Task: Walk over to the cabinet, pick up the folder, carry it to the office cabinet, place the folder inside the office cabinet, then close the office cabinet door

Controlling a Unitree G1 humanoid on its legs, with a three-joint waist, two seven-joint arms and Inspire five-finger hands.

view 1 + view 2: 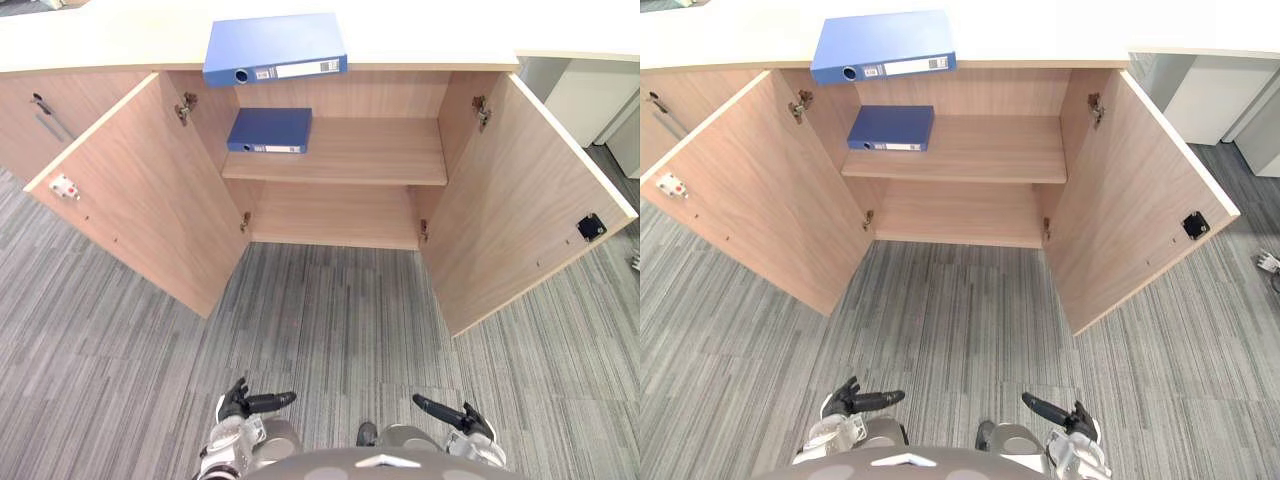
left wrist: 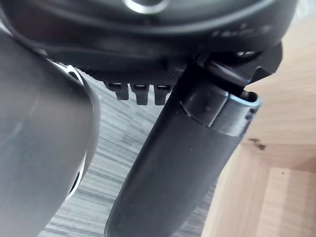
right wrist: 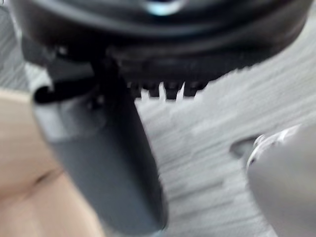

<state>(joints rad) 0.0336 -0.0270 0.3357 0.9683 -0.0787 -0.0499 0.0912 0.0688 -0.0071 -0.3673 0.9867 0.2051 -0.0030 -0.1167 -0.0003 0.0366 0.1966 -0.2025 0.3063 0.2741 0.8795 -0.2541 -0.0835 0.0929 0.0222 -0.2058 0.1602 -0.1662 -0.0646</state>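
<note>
You've got the light-blue folder (image 1: 272, 45) flat on the cabinet top (image 1: 430, 35), long axis L-R, spine at the front edge facing you. Darker folder (image 1: 270, 128) sits at the shelf (image 1: 370, 150) left end, free room to its right. L door (image 1: 150, 195) & R door (image 1: 510, 200) swung wide. L hand (image 1: 243, 404), R hand (image 1: 458, 416) low, fingers relaxed, empty

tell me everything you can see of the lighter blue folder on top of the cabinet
The lighter blue lever-arch folder lies flat and closed on the pale cabinet top, above the left half of the open wooden cabinet. Its spine faces the robot at the top's front edge and has a round finger hole near its left end, with a white label beside it. The cover looks smooth, like coated board. It rests on the top alone, and nothing else touches it.
</note>
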